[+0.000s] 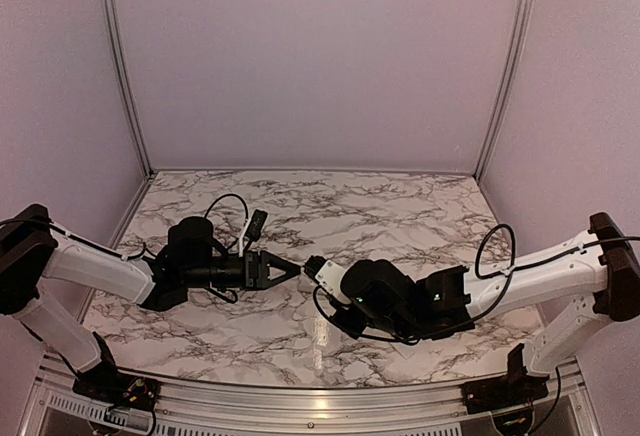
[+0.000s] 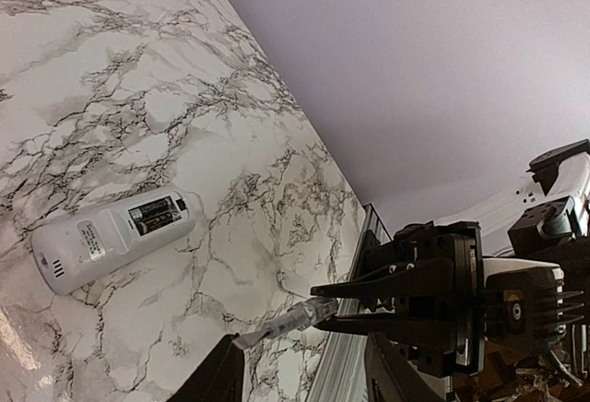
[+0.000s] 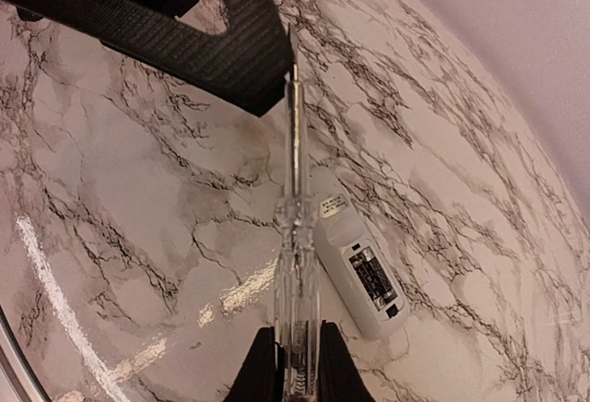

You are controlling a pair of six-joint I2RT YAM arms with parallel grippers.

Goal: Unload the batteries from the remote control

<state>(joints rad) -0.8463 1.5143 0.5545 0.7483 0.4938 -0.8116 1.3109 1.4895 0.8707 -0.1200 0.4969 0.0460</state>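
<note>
White remote (image 3: 355, 259) lies flat on table (image 3: 120, 236), recess up, batts (image 3: 371, 277) seated inside. Its long axis runs nearly parallel w/ clear stick (image 3: 295, 171), held well above it. R gripper (image 3: 295, 356) is clamped on stick's handle and sits nearer, so I reckon the tip must go between L gripper's fingers for a handover. L gripper (image 1: 283, 269) is approx half open, empty, by stick tip.
</note>
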